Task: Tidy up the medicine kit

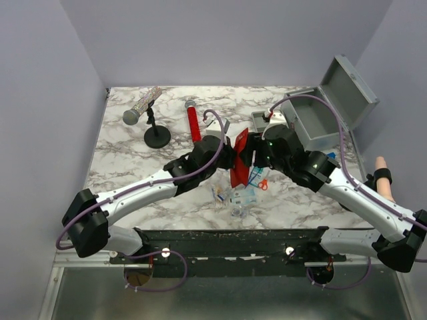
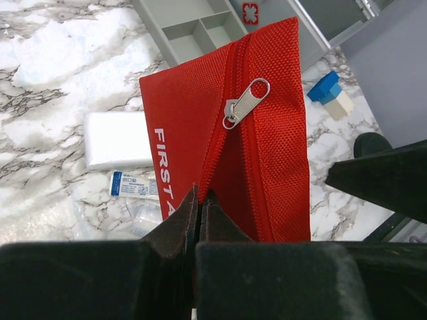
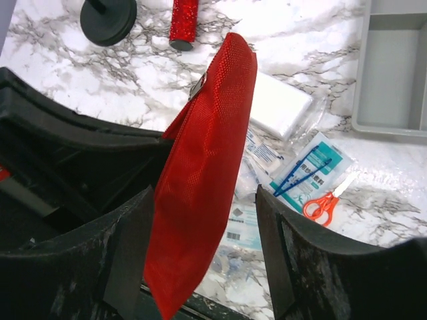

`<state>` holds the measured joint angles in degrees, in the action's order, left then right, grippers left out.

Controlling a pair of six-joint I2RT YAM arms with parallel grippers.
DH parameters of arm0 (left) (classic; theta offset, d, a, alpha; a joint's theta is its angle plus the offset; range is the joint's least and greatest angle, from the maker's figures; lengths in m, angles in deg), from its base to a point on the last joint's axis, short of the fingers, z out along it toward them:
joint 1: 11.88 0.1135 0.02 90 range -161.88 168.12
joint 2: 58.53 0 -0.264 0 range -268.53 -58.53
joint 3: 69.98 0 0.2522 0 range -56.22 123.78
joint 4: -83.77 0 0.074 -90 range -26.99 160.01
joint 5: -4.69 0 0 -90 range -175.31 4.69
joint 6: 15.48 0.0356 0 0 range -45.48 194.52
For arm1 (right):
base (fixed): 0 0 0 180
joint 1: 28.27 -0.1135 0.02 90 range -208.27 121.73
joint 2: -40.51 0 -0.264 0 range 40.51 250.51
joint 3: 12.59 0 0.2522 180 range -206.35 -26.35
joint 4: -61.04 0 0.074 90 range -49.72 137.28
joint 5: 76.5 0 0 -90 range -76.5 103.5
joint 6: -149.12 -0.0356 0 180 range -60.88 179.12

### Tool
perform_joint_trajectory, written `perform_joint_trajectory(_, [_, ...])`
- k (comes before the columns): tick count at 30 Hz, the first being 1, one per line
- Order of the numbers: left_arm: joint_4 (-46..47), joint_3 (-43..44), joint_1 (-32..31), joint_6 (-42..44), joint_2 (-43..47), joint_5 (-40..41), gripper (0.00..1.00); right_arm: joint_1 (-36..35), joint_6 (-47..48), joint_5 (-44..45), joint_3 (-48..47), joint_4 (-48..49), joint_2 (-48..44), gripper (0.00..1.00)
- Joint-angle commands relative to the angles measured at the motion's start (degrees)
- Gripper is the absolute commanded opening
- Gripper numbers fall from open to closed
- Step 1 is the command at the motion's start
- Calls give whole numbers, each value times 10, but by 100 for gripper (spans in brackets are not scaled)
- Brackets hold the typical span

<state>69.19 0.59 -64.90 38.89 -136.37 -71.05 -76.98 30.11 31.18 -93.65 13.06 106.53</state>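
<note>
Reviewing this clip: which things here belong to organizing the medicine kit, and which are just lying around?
Job in hand:
medicine kit, lid open; divided tray; red pouch, pinched by left gripper; scissors; tweezers; white pack.

Lying about:
silver microphone on stand; red microphone; blue-and-white block.

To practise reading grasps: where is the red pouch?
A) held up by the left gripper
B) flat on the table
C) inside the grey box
A: the left gripper is pinched shut on the red pouch, holding it upright; the right gripper stands open around it.
</note>
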Motion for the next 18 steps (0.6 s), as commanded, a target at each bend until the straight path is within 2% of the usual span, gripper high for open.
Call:
perform_joint_trajectory(1, [23,-5,-2,-15,23,-13,0,8,-22,-22,0,19,31,67])
perform_joint_trajectory(4, [23,-10,-2,-15,31,-13,0,19,-32,-22,0,3,48,55])
perform_joint_trajectory(12, [21,-23,-2,-22,35,-5,0,27,-16,2,21,4,8,7])
perform_joint_trajectory(14, [16,-22,-2,-22,32,2,0,27,-4,4,24,0,-3,1])
perform_joint_trajectory(18, [-8,-13,-2,-24,26,28,0,27,19,-1,39,3,-29,1])
